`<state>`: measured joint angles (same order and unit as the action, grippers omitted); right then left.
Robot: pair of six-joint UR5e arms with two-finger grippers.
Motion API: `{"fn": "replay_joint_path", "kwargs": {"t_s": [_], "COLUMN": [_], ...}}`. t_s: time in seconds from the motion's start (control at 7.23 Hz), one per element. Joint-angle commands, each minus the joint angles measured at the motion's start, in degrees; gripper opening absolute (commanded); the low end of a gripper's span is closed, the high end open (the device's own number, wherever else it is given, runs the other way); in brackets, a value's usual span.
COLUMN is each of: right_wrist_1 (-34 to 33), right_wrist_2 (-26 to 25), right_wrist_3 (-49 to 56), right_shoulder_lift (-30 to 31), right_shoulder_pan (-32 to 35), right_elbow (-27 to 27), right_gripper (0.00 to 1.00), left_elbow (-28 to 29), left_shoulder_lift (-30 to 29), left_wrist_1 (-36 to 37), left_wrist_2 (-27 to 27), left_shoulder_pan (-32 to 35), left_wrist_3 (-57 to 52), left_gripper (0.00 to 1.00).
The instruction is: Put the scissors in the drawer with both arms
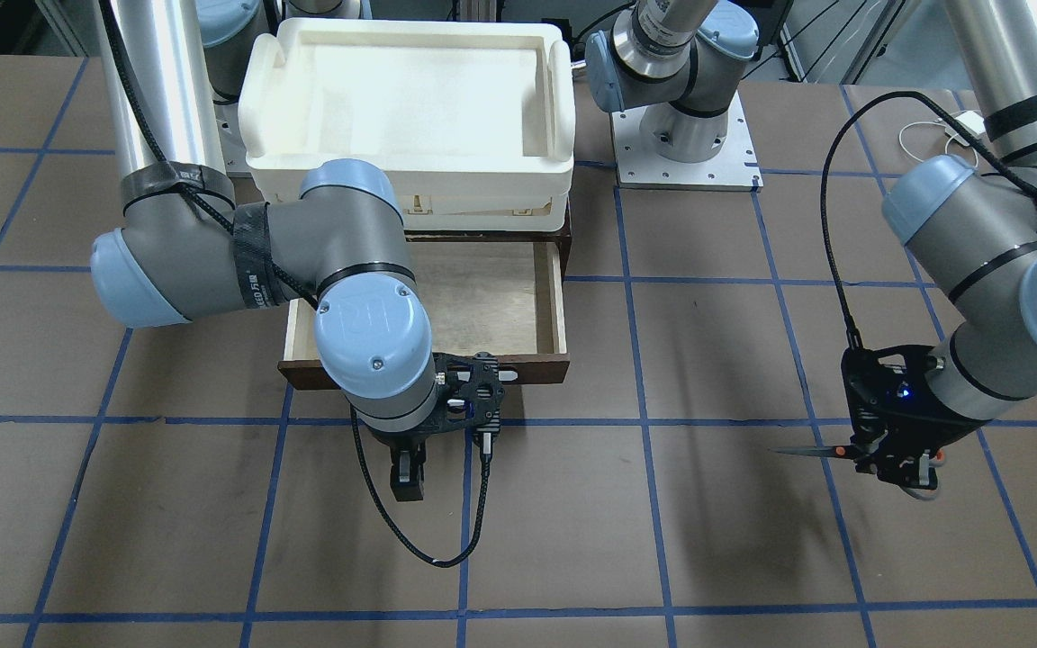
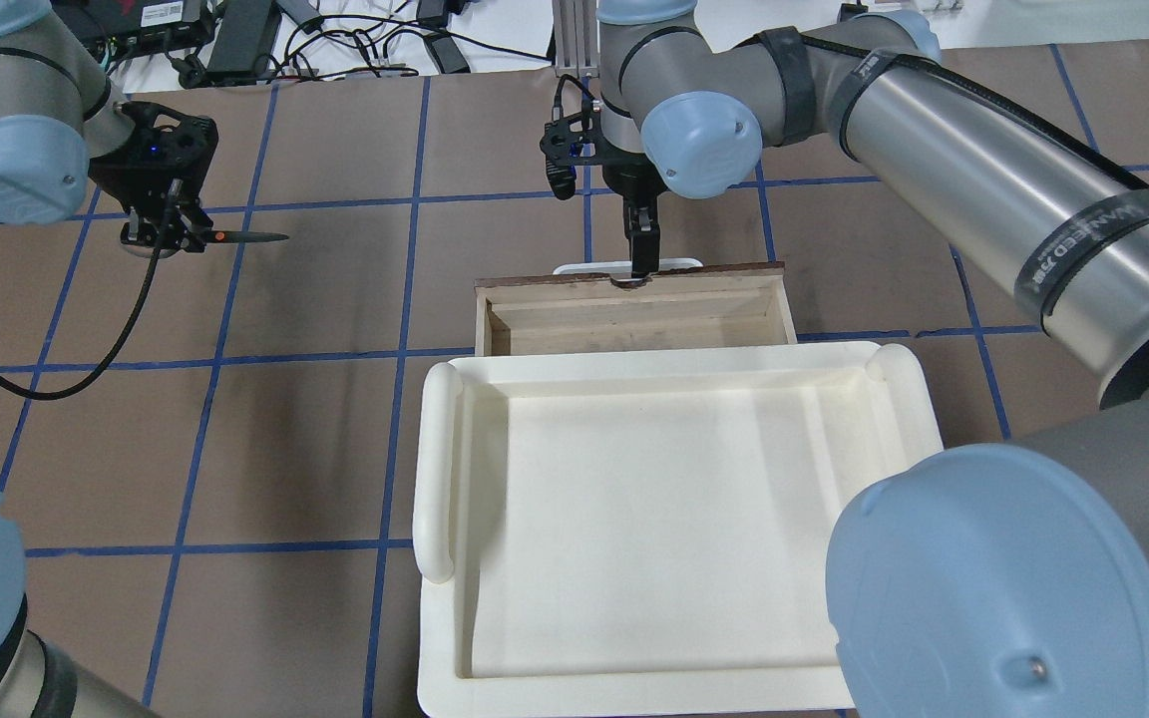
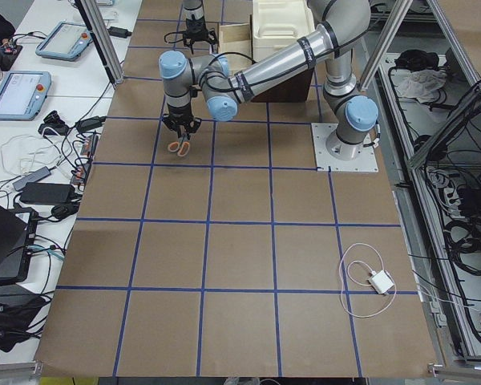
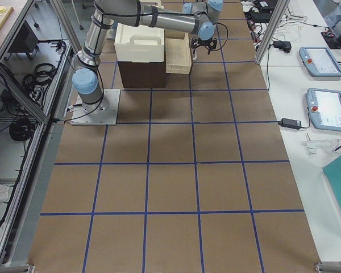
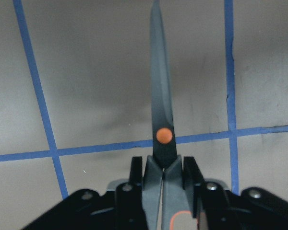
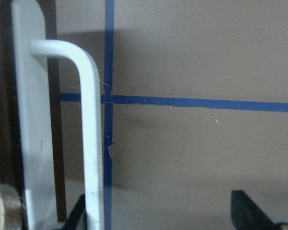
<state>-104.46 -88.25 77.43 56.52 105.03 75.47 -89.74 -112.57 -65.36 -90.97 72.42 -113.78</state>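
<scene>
My left gripper (image 2: 164,235) is shut on the scissors (image 2: 240,237) near their orange pivot dot and holds them above the table, far to the drawer's left. In the left wrist view the dark blades (image 5: 161,105) point straight out from the gripper (image 5: 162,165). The dark brown drawer (image 2: 634,317) is pulled open, and its pale interior (image 1: 482,297) holds nothing. My right gripper (image 2: 642,261) is open at the drawer's front. The white bar handle (image 6: 91,134) stands between its jaws, close to one finger (image 6: 79,211).
A cream-white foam tray (image 2: 664,499) sits on top of the cabinet above the drawer (image 1: 410,99). The right arm's elbow (image 1: 365,315) hangs over the drawer's end. A white cable with an adapter (image 3: 377,281) lies on the table. Brown table with blue tape lines lies between scissors and drawer.
</scene>
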Motion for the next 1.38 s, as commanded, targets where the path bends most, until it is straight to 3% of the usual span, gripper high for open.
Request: {"fn": "replay_joint_path", "kwargs": {"t_s": [0.0,1.25], "right_wrist_1": [-0.13,-0.22], "right_wrist_2": [0.01,1.51], "right_wrist_3": [0.00,-0.09], "right_shoulder_lift": [-0.71,-1.07], "right_shoulder_pan": [0.00,-0.18], "right_elbow": [-0.94,-1.03], "right_gripper": [1.00,1.00], "left_elbow": [0.00,0.00], "left_shoulder_lift": [-0.02,-0.63], "left_wrist_1": [0.06,-0.03], "left_wrist_2": [0.00,-0.09], "left_shoulder_pan": [0.01,0.45], "left_wrist_3": [0.05,0.75], "left_gripper": [0.00,0.00]}}
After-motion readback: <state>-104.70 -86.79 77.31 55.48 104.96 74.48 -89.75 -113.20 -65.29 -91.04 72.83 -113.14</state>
